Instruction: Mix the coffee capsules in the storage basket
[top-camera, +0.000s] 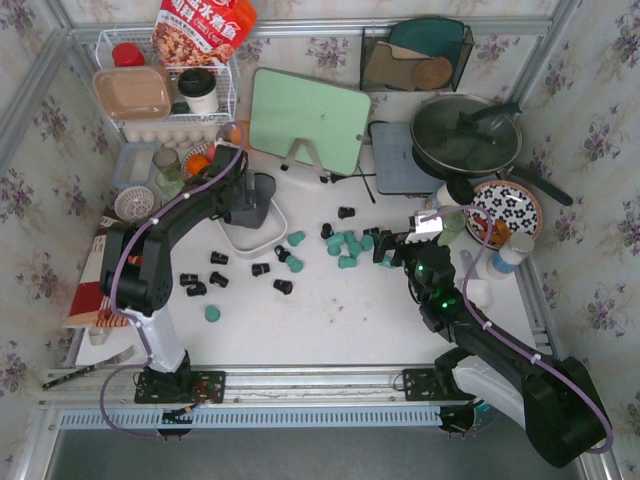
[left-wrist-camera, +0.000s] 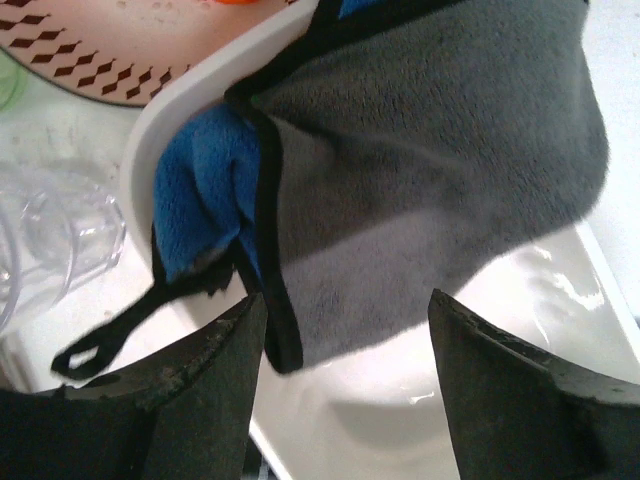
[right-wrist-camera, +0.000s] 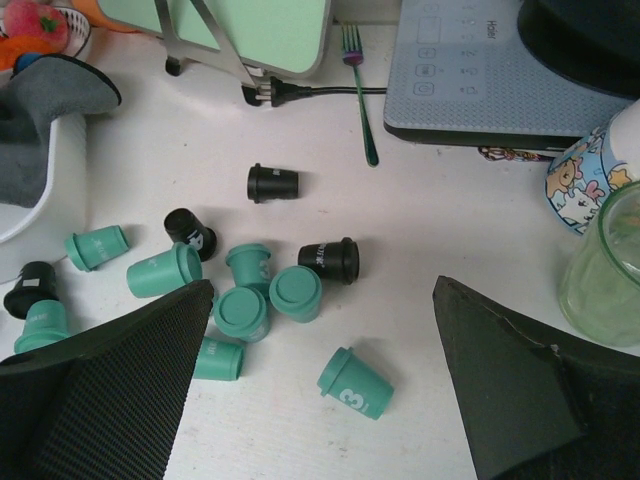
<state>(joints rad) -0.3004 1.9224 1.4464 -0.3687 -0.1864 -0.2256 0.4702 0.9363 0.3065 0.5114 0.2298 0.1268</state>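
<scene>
White plastic, the storage basket (top-camera: 272, 233) sits toward the left rear of the bench (top-camera: 330, 320). A grey-and-blue cloth (left-wrist-camera: 430, 150) fills much of it, and no capsule shows inside. The left gripper (left-wrist-camera: 345, 300) hangs over the basket's left rear part. Its jaws are apart with nothing between them, and the cloth's hem is just beside one finger.

The coffee capsules (top-camera: 350, 247) lie loose on the bench. Black ones are strewn left of centre, a lone teal one lies nearer the front, and further right is a tight teal bunch with a few black among it. The right gripper (right-wrist-camera: 322, 283) stands wide open at that bunch's right side, gripping nothing.

Each capsule looks light, rigid and smooth-walled. Most lie on their sides, so a nudge would likely send them rolling or skidding. I would take one across the body just below its flanged rim, jaws square to its axis. The packed ones leave little room for a finger, so the outliers seem the easier picks. The basket looks stiff and light and may slide if pushed.

The cloth hides the basket's floor, so capsules there cannot be ruled out. From above, the left arm covers part of the basket. The right gripper masks the bunch's right edge. Printing on the capsules is too small to read.
</scene>
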